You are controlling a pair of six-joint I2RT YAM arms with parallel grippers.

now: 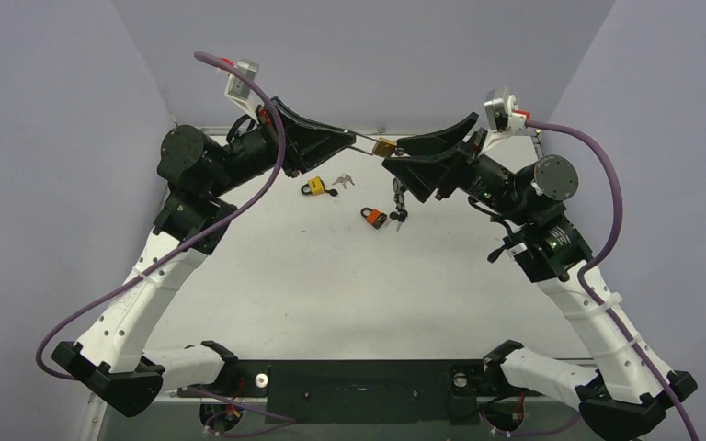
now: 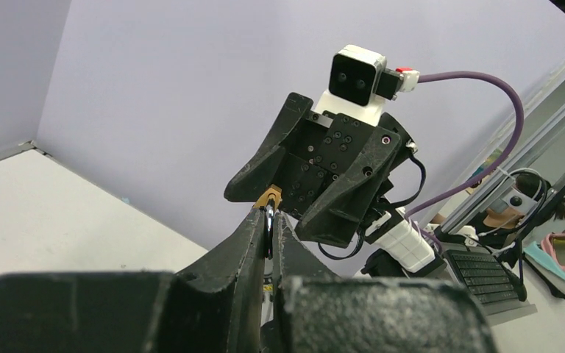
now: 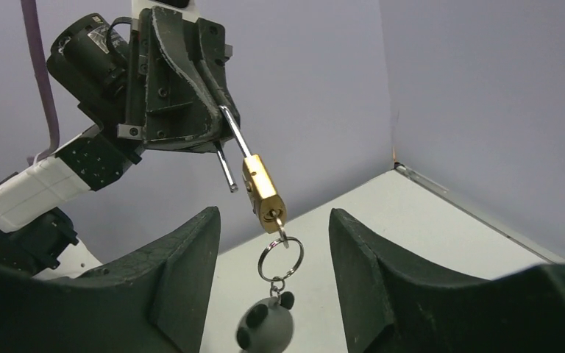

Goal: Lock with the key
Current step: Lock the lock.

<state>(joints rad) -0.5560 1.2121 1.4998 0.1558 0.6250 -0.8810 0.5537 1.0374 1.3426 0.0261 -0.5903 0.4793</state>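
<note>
A brass padlock hangs in the air with its shackle open, one leg free. My left gripper is shut on the shackle and holds the lock up over the back of the table. A key sits in the keyhole at the lock's lower end, with a ring and a grey panda charm dangling from it. My right gripper is open, its fingers on either side of the ring and not touching it. In the top view the lock sits between the left gripper and the right gripper.
A yellow padlock with loose keys lies on the table at the back centre. An orange padlock with dark keys lies just right of it, below the right gripper. Grey walls close in the back and sides.
</note>
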